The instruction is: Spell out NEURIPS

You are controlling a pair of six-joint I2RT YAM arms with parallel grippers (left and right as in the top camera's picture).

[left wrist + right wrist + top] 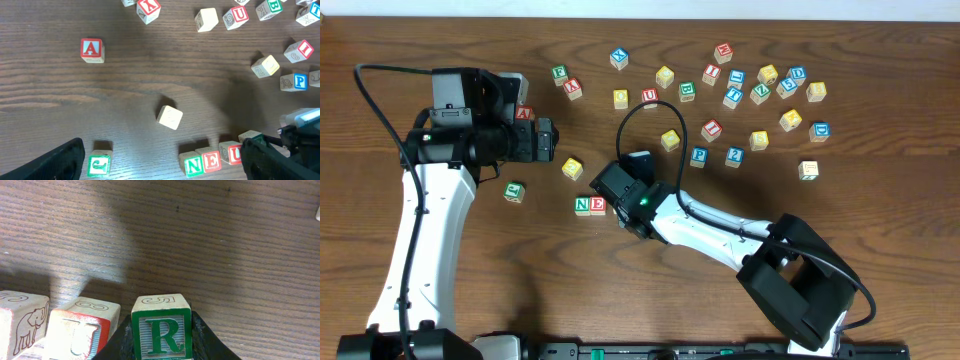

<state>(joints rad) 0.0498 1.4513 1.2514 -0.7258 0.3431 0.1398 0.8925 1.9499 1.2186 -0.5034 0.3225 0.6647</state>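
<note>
Green R cube [161, 330] fills the near edge of the right wrist view, pinched on both sides by the right claw [161, 349], which is closed on it. The bottom of the picture cuts off the cube's base, so I can't say whether it touches the tabletop [210, 240].

Sweeping from the left now. The left claw [550, 140] is spread wide with nothing in it, hanging near the red A cube [523, 113]. In its own wrist view only a dark corner of it shows at bottom left, and at bottom right its other side blurs into the dark bulk of the right arm. I can't separate the two there.

Below it is a green-lettered cube [100, 165], the letter unreadable. Next comes a pale cube [170, 117], tilted with no letter showing.

Now the row: N cube [192, 164], E cube [211, 161] and U cube [231, 153], touching side by side, with the R just beside the U. From overhead only N and E show, because the right arm covers U and R.

Further right, the I cube [712, 129] and P cube [699, 156] lie apart from the row, near each other in the loose scatter. The S is too small to pick out among those cubes.
</note>
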